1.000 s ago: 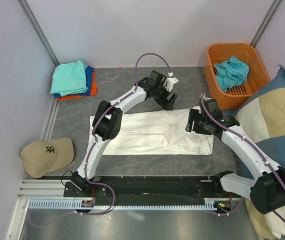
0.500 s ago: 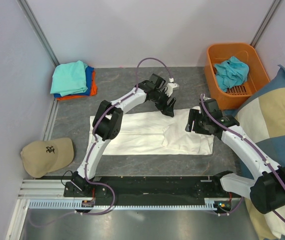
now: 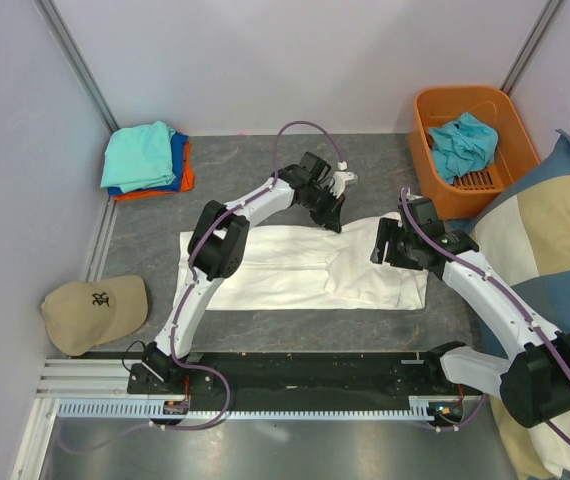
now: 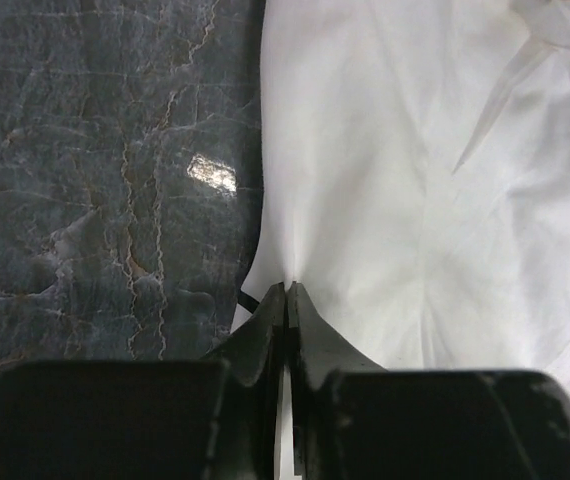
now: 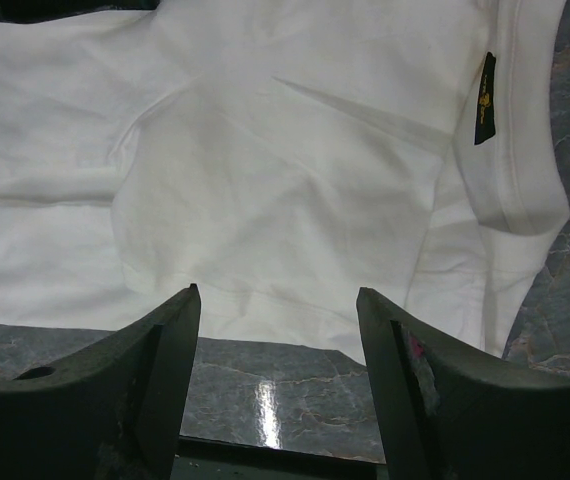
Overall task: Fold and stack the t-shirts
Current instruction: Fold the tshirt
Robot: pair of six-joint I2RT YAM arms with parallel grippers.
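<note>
Left wrist view puts my left fingers (image 4: 283, 310) pressed together on the edge of the white t-shirt (image 4: 395, 180). Small creases fan out from their tips, so I judge they are pinching the cloth there and not just resting on it. From the top camera, that pinch sits on the white t-shirt's far edge, toward its right half. My right fingers (image 5: 170, 345) are spread wide with nothing between them. They sit at the right end of the white t-shirt, where the collar and a dark label (image 5: 485, 100) show. Their tips hover above the cloth.

The white t-shirt lies flat on the surface (image 3: 265, 165) as a long strip. It looks to me already folded in along its length, but not yet folded short.

Well apart from the white t-shirt, beyond its far left corner, is a stack of folded shirts. It has a teal shirt (image 3: 137, 155) on top, with a blue shirt (image 3: 179, 148) and an orange shirt (image 3: 187, 182) showing under it. Those look finished.

Beyond the white t-shirt's far right corner stands an orange basket (image 3: 427, 130). It holds a crumpled teal garment (image 3: 463, 140), which is probably one more shirt to do.

As I read it, three shirts are done and the white one is partway. It needs its remaining folds and a carry to the stack, then the garment from the basket.
</note>
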